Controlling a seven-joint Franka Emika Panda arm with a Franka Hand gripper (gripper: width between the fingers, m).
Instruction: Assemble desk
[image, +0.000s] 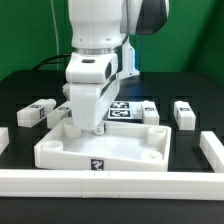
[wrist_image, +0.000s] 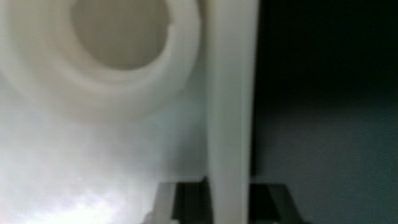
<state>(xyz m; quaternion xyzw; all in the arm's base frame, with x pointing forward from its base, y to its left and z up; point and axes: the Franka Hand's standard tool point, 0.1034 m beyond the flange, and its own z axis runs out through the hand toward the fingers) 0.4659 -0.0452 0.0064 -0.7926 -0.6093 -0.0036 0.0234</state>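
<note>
Gripping the tabletop (image: 110, 152) by its thin rim (wrist_image: 231, 100), the tool (image: 88, 127) is pinching narrow, seemingly repositioning it; the tabletop is lying flat among leg blocks (image: 183, 113). Next is calling for a steady slide.

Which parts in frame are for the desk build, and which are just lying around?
Job: tabletop, leg blocks, pincer shut on the tabletop's rim.
Lying about: marker board, border rails.
</note>
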